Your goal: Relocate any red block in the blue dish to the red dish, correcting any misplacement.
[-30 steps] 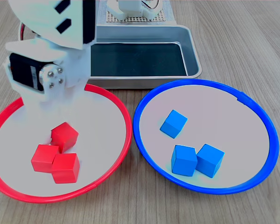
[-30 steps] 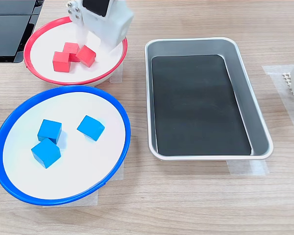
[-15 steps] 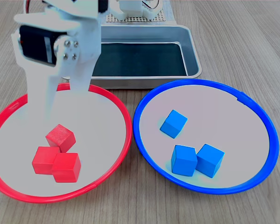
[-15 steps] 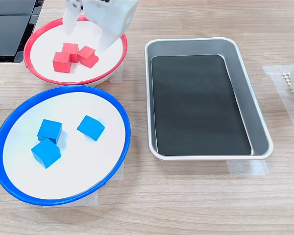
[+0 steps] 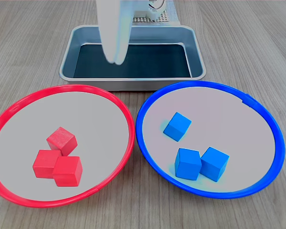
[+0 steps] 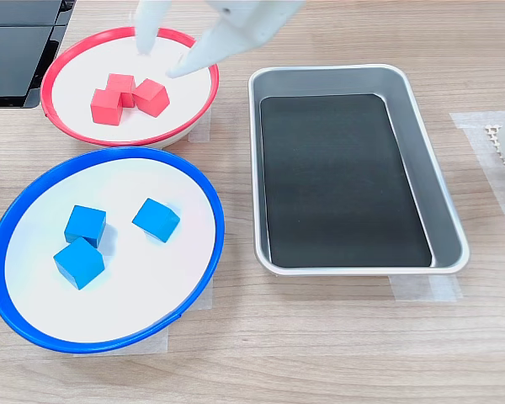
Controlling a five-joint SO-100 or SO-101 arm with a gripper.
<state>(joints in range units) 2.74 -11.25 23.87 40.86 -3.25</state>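
Three red blocks (image 5: 57, 156) are being held in the red dish (image 6: 198, 114) — clustered, touching. Only blue cubes (image 5: 195, 152) are being carried by the blue dish (image 6: 204, 261). The gripper (image 6: 161, 57) is being kept spread apart and empty above the red dish.

In the second exterior view the gripper (image 6: 162, 57), fingers spread and empty, hangs over the far edge of the red dish (image 6: 198, 118); three red blocks (image 6: 124, 94) lie clustered and touching in that dish just to the second exterior view's left of the fingertips. The blue dish (image 6: 204, 273) sits nearer the camera than the gripper, just beside the red dish, holding three blue cubes (image 6: 156, 220). The metal tray (image 6: 438, 194) lies to the second exterior view's right of the gripper, beside both dishes.
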